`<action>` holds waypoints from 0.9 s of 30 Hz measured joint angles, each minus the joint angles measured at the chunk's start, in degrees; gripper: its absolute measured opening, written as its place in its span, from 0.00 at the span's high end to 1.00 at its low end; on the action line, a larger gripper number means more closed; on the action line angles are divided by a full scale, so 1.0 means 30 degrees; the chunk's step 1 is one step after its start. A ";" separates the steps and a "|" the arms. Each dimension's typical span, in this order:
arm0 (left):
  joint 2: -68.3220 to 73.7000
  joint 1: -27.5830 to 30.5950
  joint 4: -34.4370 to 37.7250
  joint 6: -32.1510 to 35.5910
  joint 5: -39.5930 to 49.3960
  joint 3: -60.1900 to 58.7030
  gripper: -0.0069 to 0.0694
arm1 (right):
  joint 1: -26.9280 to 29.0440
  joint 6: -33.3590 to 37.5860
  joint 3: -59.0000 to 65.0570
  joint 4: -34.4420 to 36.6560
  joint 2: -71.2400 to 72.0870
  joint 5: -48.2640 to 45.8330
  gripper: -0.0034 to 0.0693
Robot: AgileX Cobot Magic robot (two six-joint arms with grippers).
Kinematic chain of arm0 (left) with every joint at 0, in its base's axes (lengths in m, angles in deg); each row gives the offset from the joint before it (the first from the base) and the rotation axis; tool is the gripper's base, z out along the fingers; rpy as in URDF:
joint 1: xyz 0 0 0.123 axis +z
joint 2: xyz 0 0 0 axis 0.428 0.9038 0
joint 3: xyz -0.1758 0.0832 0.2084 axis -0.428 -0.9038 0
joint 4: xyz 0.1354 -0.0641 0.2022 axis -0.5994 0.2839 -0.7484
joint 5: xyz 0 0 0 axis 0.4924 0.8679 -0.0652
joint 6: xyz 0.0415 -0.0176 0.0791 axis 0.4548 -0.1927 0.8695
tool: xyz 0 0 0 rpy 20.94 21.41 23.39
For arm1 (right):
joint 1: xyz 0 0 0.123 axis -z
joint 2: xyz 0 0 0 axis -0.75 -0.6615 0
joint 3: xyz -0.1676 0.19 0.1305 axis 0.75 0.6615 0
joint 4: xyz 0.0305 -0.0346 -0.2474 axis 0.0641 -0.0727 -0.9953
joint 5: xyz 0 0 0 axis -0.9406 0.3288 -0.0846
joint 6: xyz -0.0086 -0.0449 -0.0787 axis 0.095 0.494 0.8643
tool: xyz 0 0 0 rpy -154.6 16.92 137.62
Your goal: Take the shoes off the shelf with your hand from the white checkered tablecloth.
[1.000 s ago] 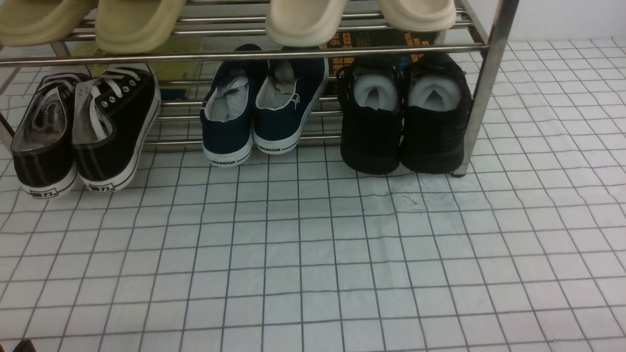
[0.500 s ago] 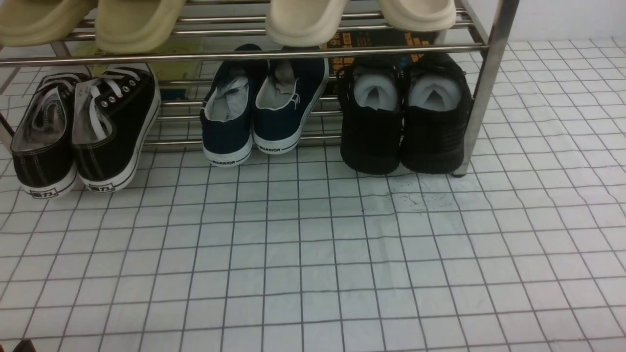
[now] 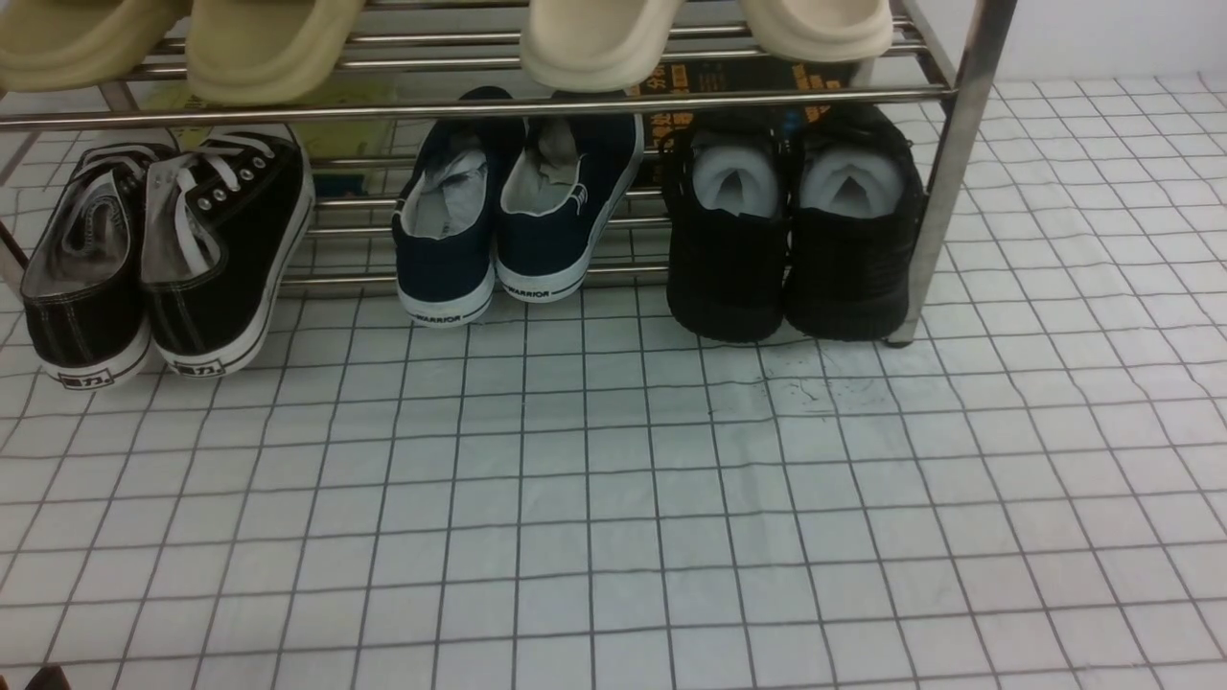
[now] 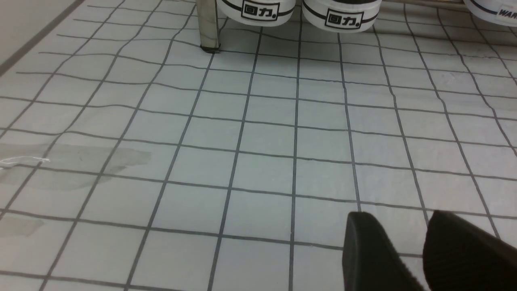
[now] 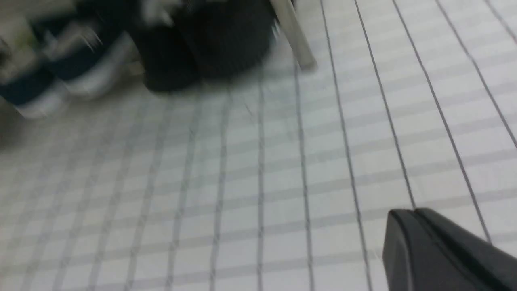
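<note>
Where the right post of the shelf (image 3: 944, 172) stands, at one o'clock, I list the shoes (image 3: 791, 230), heels off the surface (image 3: 613, 498); left hand (image 4: 400, 216) slightly parted, right hand (image 5: 414, 212) pressed together.

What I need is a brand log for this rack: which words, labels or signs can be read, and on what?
"WARRIOR": white heel sole of each navy sneaker.
"回力": heel label of each black canvas sneaker; blurred in the front view.
Yellow characters on the dark box behind the shoe rack: cut off, unreadable.
On the all-black sneakers: no text seen.
</note>
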State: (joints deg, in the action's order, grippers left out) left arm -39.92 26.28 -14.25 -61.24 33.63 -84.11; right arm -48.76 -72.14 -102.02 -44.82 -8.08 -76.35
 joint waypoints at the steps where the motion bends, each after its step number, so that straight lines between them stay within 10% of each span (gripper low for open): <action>1: 0.0000 0.0000 -0.0019 0.0000 0.0000 0.0000 0.59 | 0.0000 -0.0050 -0.0871 -0.0532 -0.2151 -0.2099 0.96; 13: 0.0000 0.0000 -0.0019 0.0000 0.0000 0.0000 0.59 | -0.3546 0.8006 -0.5200 0.7813 -1.3722 -0.3198 0.65; 27: 0.0000 0.0000 -0.0019 0.0000 0.0000 0.0000 0.59 | -0.9892 0.2600 -1.8270 0.0713 -2.3138 0.0180 0.45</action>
State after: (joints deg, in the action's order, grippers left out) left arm -39.92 26.28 -14.30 -61.24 33.63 -84.11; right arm -78.43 -64.34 -156.83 -42.68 -77.49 -75.81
